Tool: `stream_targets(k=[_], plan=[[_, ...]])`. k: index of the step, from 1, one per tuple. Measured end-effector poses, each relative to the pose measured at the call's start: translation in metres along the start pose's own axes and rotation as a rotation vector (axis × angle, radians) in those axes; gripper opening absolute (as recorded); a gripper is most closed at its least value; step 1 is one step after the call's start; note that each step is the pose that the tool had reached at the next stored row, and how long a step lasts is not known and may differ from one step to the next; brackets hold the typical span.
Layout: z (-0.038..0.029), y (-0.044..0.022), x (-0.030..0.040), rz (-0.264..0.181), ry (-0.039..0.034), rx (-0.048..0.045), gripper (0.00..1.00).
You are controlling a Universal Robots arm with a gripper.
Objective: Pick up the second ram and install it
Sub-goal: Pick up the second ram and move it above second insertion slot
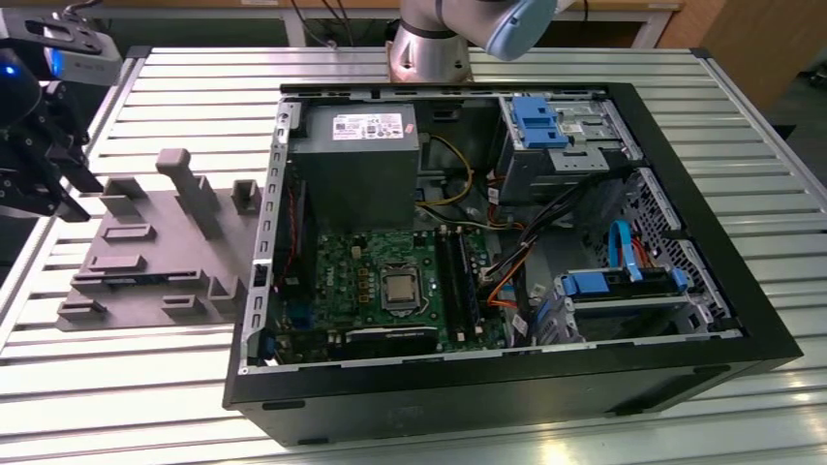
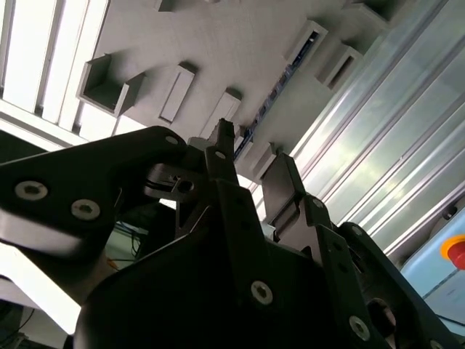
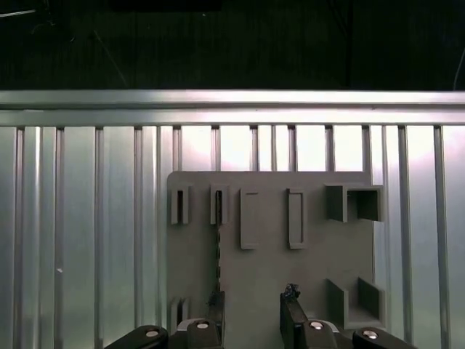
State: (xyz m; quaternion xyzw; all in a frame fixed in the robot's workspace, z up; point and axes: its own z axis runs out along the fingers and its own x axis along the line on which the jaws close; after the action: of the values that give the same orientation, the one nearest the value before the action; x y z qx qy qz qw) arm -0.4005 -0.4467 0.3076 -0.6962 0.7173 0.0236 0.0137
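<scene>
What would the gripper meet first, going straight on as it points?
The gripper would probably meet the gray fixture, right beside the second ram held on edge there; with depth unclear, the ram could come first.

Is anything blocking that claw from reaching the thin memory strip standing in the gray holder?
Nothing visible does. In the first wrist view the open gripper hangs over the gray fixture, where the second ram stands on edge in its slots, with only open air between them.
</scene>
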Motion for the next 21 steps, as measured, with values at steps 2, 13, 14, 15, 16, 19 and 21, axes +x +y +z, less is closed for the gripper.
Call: stream_targets(k=[2, 13, 14, 15, 16, 19, 21], plan=[[0.0034, -0.0001, 0.0022, 0.000, 0.0001, -0.0001, 0.43], [0.0183, -0.0006, 0.0093, 0.000, 0.0001, 0.0000, 0.43], [0.0184, -0.0006, 0.0093, 0.000, 0.0001, 0.0000, 0.43], [0.0183, -0.0006, 0.0093, 0.000, 0.0001, -0.0001, 0.43], [0.0184, -0.0006, 0.0093, 0.000, 0.0000, 0.0000, 0.43], [0.0184, -0.0006, 0.0093, 0.000, 0.0000, 0.0000, 0.43], [0.0185, -0.0006, 0.0093, 0.000, 0.0000, 0.0000, 0.43]])
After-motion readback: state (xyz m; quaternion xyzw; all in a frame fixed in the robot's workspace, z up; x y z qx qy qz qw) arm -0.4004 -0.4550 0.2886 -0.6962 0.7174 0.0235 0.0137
